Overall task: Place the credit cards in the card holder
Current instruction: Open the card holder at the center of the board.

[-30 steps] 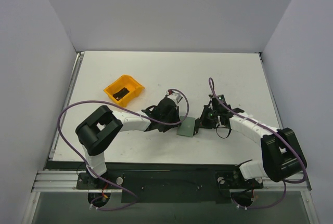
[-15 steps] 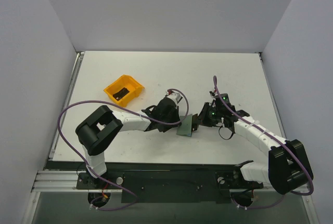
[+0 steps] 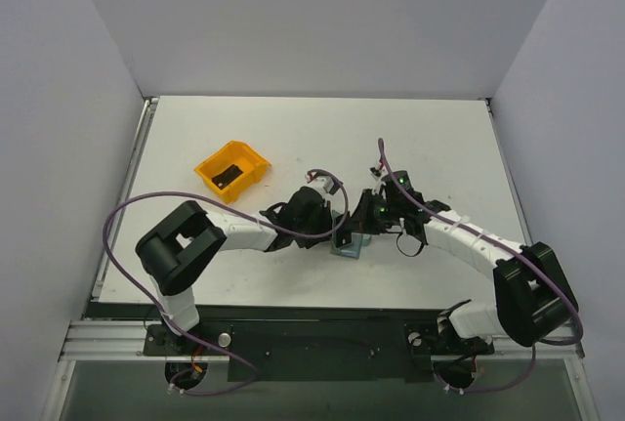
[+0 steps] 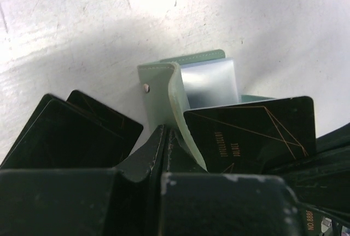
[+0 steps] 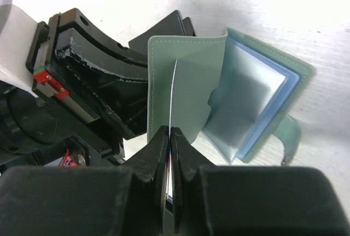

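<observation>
The sage-green card holder (image 3: 352, 245) lies open mid-table, its light-blue lining showing (image 5: 257, 96). My left gripper (image 3: 338, 230) is shut on its green cover flap (image 4: 164, 91) and holds the flap upright. My right gripper (image 3: 368, 218) is shut on one black credit card (image 4: 251, 132) with gold lines, seen edge-on in the right wrist view (image 5: 173, 91). The card's far edge rests against the inside of the raised flap, next to the clear pockets (image 4: 210, 80). Two more black cards (image 4: 71, 132) lie overlapped on the table behind the flap.
An orange plastic bin (image 3: 210, 162) stands at the back left with a black card (image 3: 227, 176) inside. White walls close the table on three sides. The two arms meet close together at the wallet.
My right gripper has moved left with its card up to the wallet. The wallet now stands open, blue lining showing, its flap raised by the left gripper.
</observation>
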Controlling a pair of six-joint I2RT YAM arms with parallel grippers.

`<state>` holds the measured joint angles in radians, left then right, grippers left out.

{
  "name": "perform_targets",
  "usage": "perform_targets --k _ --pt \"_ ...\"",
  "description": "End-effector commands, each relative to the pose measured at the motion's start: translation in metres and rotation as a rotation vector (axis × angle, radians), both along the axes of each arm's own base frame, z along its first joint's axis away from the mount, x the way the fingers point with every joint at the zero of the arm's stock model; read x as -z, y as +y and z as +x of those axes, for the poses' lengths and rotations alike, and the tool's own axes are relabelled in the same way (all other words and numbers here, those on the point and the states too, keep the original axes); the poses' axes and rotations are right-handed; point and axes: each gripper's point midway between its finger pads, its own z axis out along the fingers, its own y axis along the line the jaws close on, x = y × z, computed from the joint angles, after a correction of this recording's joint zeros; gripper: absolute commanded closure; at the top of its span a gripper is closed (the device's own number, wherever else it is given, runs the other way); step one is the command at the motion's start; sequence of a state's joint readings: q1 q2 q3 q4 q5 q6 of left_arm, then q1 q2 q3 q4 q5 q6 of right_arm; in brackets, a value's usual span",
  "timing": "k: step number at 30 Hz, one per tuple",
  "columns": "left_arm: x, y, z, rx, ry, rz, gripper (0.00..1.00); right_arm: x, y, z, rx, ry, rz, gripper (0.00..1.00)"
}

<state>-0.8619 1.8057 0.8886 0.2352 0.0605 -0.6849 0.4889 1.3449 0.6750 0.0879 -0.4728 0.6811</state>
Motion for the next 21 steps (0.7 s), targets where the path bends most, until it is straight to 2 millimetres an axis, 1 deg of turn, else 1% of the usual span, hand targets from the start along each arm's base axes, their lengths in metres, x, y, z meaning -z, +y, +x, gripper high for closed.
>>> perform_targets --k 1,2,4,7,9,10,13,14,17,20,21 --pt "0.001 0.008 -0.023 0.027 0.062 -0.005 1.0 -0.015 0.026 0.009 -0.049 -0.043 0.053 1.0" --pt "0.0 0.009 -0.026 0.027 0.066 -0.011 1.0 -0.016 0.03 0.009 -0.057 -0.047 0.054 1.0" --pt "-0.005 0.012 -0.029 0.021 0.069 -0.026 1.0 -0.013 0.035 0.01 -0.068 -0.044 0.044 1.0" --pt "-0.005 0.023 -0.034 0.002 0.075 -0.019 1.0 -0.003 0.041 0.011 -0.07 -0.027 0.025 1.0" --pt "-0.001 0.036 -0.039 -0.021 0.082 0.011 1.0 0.001 0.044 0.011 -0.075 -0.021 0.023 1.0" --pt "-0.004 0.044 -0.037 -0.045 0.07 0.025 1.0 0.001 0.046 0.012 -0.077 -0.021 0.027 1.0" --pt "-0.006 0.07 -0.039 -0.088 0.063 0.076 1.0 0.009 0.05 0.012 -0.079 -0.002 0.02 1.0" --pt "-0.007 0.076 -0.036 -0.105 0.046 0.093 1.0 0.011 0.051 0.012 -0.079 0.0 0.02 1.0" --pt "-0.014 0.096 -0.04 -0.132 0.038 0.131 1.0 0.016 0.055 0.014 -0.087 0.014 0.018 1.0" --pt "-0.024 0.107 -0.039 -0.152 0.01 0.148 1.0 0.021 0.058 0.014 -0.093 0.03 0.013 1.0" --pt "-0.031 0.109 -0.039 -0.157 -0.003 0.139 1.0 0.021 0.059 0.014 -0.094 0.032 0.016 1.0"
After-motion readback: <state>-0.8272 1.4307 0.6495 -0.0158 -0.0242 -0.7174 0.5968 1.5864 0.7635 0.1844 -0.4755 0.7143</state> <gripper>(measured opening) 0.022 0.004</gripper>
